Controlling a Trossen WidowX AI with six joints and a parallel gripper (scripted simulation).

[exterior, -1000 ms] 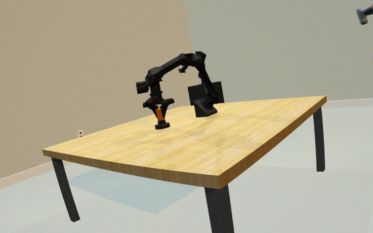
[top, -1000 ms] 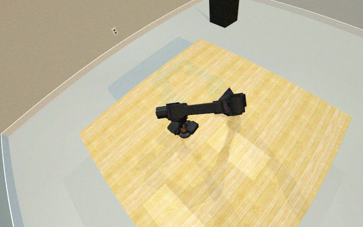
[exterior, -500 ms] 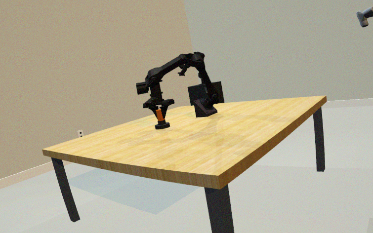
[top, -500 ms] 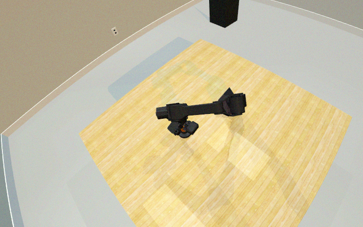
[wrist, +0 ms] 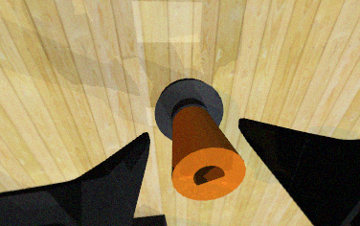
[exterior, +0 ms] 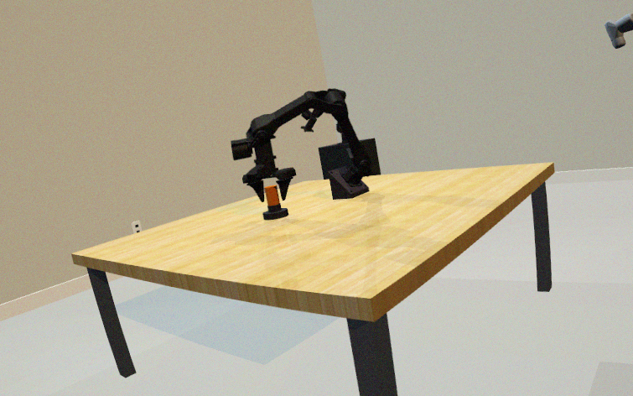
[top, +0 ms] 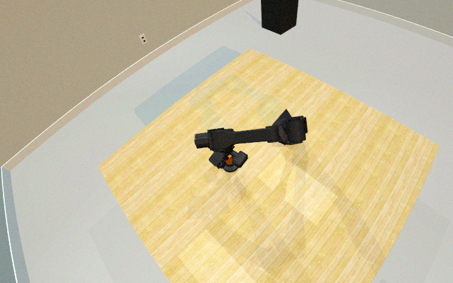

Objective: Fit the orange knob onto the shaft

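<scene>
The orange knob stands upright over the round dark pedestal. Its lower end meets the narrow dark collar above the wide base, with no gap that I can make out. The D-shaped hole faces up in the wrist view, with dark and brown surfaces inside; the shaft itself is hidden within the knob. My gripper is open, with one finger on each side of the knob and a visible gap at both sides in the wrist view.
The wooden table carries the pedestal and my arm's base. My forearm reaches over the table from the base to the knob. A black block stands beyond the table in the top view.
</scene>
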